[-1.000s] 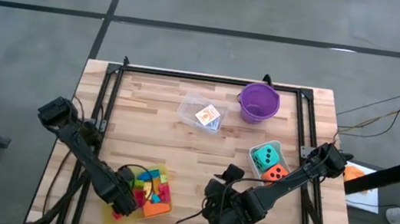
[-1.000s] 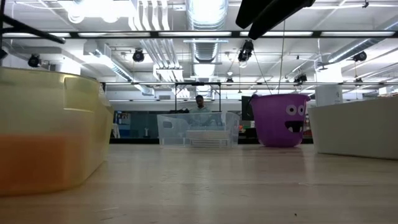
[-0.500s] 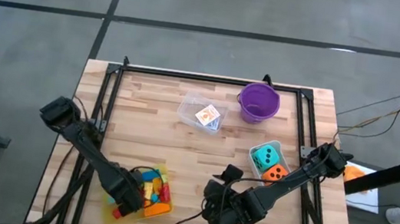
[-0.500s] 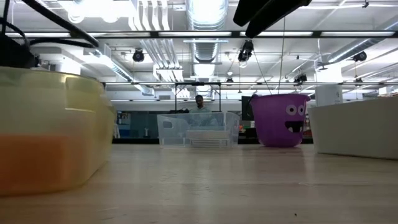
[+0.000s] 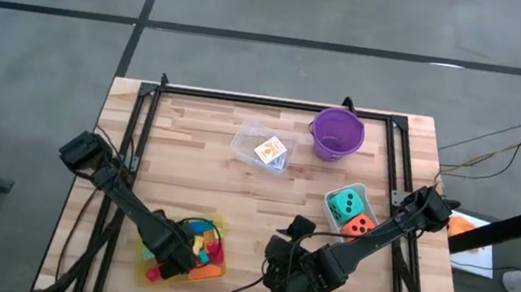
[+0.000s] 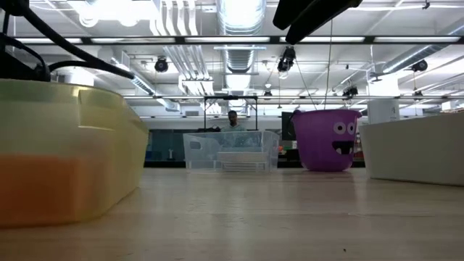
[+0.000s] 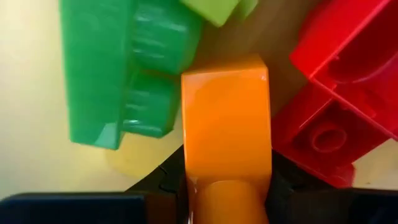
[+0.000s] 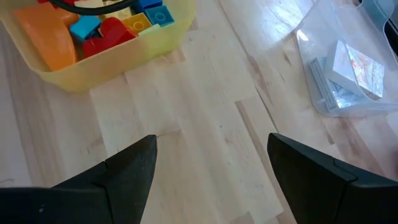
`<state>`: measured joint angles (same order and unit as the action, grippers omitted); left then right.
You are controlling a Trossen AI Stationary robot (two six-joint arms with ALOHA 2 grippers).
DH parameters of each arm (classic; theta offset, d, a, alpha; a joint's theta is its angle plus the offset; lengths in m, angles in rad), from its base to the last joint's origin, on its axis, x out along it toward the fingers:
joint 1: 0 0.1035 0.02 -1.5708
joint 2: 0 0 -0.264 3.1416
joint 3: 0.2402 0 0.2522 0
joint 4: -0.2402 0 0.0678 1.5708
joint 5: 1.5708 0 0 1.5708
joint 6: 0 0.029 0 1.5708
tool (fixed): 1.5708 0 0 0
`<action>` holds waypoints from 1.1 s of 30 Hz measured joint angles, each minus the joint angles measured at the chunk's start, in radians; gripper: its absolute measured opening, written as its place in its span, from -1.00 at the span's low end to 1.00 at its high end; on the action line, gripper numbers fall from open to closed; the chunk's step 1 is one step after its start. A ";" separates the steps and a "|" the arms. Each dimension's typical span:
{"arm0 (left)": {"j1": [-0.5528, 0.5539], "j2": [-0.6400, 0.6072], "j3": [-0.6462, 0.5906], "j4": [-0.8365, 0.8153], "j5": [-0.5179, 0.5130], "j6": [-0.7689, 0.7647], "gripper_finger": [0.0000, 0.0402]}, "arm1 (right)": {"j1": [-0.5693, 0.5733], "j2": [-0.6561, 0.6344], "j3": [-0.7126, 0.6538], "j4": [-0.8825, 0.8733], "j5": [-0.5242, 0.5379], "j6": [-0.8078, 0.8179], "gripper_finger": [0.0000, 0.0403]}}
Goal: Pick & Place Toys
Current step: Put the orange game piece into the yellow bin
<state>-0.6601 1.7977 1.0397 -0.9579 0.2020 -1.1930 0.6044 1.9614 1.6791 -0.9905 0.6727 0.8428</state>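
1. Bricks fill the left wrist view: an orange wedge (image 7: pixel 227 134) sits pinched between the left tool's (image 7: pixel 227 186) dark fingers, with a green brick (image 7: pixel 121 68) at its 10 o'clock and a red brick (image 7: pixel 339 93) at its 3 o'clock, both ribbed and glossy.
2. From above, that same left tool (image 5: pixel 170 246) is down in the yellow tray (image 5: pixel 145 274) at the tabletop's (image 5: pixel 198 158) 7 o'clock, hiding the wedge.
3. Dice, teal (image 5: pixel 345 204) and orange (image 5: pixel 361 226), show only from above, at 4 o'clock.
4. The right tool (image 8: pixel 211 168), fingers spread and holding nothing, hovers over bare wood between tray (image 8: pixel 124 59) and clear tub (image 8: pixel 348 68).
5. The low view alone shows the purple bucket's (image 6: pixel 328 139) face.
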 joint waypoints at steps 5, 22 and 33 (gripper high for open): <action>0.000 0.000 0.000 0.077 -0.005 -0.004 -0.42 | 0.000 0.000 0.000 0.003 0.000 0.000 0.50; -0.001 0.000 0.000 0.131 -0.038 -0.014 -0.25 | 0.013 0.000 0.000 0.005 -0.004 -0.009 0.50; -0.001 0.000 0.000 0.131 -0.023 -0.061 -0.21 | 0.013 0.000 0.000 0.006 -0.004 -0.008 0.50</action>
<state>-0.6610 1.7977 1.0393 -0.8272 0.1788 -1.2537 0.6178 1.9617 1.6791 -0.9848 0.6689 0.8345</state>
